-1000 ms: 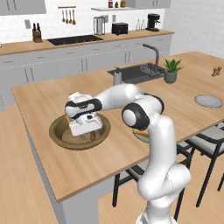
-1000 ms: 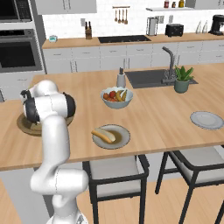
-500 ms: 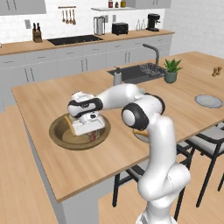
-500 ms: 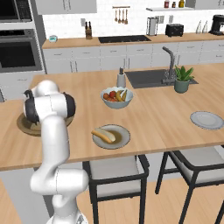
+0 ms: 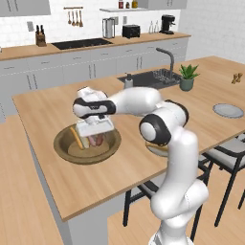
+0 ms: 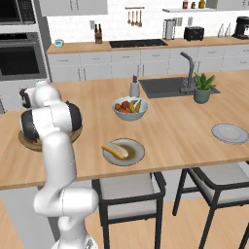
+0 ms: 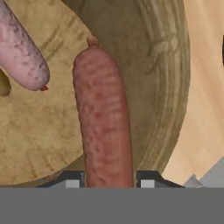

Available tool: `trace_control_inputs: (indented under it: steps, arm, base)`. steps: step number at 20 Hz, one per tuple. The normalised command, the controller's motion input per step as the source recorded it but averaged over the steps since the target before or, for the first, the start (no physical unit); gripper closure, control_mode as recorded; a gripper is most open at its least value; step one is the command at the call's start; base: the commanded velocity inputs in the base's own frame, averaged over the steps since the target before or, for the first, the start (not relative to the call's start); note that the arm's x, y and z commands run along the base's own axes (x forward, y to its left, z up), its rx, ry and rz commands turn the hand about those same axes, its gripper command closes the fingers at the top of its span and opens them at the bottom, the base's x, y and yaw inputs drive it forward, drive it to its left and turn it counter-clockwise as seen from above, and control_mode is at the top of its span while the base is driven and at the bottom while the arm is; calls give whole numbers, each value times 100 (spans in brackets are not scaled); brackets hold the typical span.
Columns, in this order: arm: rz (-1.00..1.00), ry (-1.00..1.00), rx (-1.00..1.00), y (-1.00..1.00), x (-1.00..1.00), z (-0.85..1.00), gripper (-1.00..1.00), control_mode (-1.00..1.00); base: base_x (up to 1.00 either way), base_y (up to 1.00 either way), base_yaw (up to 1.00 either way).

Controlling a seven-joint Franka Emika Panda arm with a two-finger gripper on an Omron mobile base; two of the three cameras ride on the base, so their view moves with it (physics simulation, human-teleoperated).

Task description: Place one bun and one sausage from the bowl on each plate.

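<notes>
The brown wooden bowl [image 5: 64,152] sits on the island's near left part. Down inside it my gripper [image 5: 95,137] is shut on a reddish-brown sausage [image 7: 104,127], whose length runs up between the two fingertips [image 7: 72,180]. A paler second sausage [image 7: 19,52] lies beside it on the bowl's floor, and a bun [image 5: 76,138] rests at the bowl's left side. In the right base view the bowl [image 6: 26,142] peeks out behind my arm. The near grey plate [image 6: 136,151] carries one bun [image 6: 114,150]. A bare second plate [image 6: 230,133] lies far right.
A pale fruit bowl [image 6: 129,108] stands mid-island behind the near plate. The sink with its faucet [image 6: 187,73], a soap bottle [image 6: 134,87] and a potted plant [image 6: 202,87] line the far side. Dark stools [image 6: 126,194] stand under the near edge.
My hand rose a little in the wooden bowl and its fingers went from open to shut around the sausage. The plates and the buns stayed put.
</notes>
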Motion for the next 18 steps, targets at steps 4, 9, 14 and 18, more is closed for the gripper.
trace_control_inputs:
  steps: [4, 9, 14, 18]
  arm:
    - [0, -26, 6, -17, -27, 74, 100, -100]
    - [-5, -22, 14, -86, -17, 43, 100, -100]
    - [-3, -15, 18, -100, -12, 31, 100, -100]
    - [0, -9, 10, -100, -6, 6, 100, -100]
  base:
    - [0, 0, 0]
    - [0, 0, 0]
    - [0, 0, 0]
    - [0, 0, 0]
